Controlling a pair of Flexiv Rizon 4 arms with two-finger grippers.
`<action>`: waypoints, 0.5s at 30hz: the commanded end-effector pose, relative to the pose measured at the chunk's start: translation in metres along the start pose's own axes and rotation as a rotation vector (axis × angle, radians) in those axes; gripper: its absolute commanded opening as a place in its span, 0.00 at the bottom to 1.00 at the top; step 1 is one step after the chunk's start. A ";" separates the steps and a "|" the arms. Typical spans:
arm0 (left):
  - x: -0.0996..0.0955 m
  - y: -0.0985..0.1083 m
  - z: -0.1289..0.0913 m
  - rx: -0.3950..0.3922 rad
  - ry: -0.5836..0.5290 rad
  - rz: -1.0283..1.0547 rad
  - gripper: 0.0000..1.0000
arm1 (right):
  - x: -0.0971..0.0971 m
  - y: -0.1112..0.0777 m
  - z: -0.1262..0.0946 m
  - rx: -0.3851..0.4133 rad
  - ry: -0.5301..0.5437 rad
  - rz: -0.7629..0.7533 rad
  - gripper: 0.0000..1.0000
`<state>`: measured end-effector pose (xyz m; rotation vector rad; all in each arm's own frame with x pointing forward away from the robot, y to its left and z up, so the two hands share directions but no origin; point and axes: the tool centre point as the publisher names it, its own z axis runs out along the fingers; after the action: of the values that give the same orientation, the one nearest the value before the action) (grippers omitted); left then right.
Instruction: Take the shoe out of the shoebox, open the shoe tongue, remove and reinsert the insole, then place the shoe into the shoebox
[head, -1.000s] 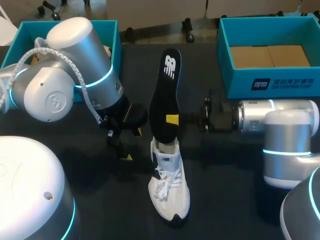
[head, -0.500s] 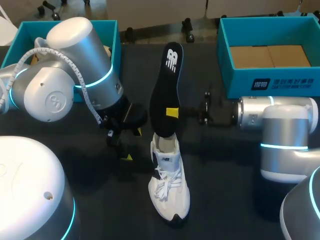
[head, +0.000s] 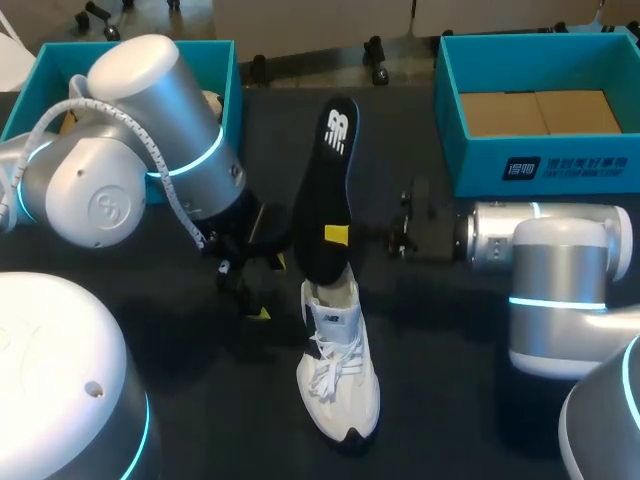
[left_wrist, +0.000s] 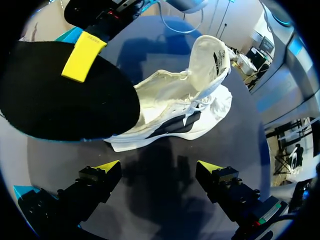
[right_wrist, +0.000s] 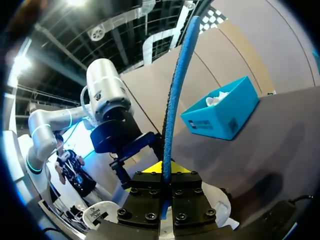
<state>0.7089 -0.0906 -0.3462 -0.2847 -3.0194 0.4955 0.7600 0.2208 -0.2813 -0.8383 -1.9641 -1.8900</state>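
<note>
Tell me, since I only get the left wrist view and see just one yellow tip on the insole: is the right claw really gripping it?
Observer: Yes. In the right wrist view the insole stands edge-on between both fingers of the right claw, which is shut on it.
Operator: Where is the shoebox for later?
Observer: In the head view an open teal shoebox sits at the far right of the table, with brown cardboard inside.
</note>
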 end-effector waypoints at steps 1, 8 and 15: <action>0.005 0.003 -0.001 0.001 -0.016 -0.015 1.00 | 0.003 -0.002 0.001 -0.006 -0.012 0.002 0.00; 0.006 0.005 0.000 -0.001 -0.023 -0.047 1.00 | 0.001 -0.002 0.000 -0.006 -0.026 0.010 0.00; 0.007 0.005 0.001 -0.003 -0.016 -0.051 1.00 | -0.003 -0.004 -0.001 -0.014 -0.032 0.018 0.00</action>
<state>0.7044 -0.0859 -0.3488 -0.2050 -3.0305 0.4920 0.7605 0.2182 -0.2860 -0.8882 -1.9583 -1.8917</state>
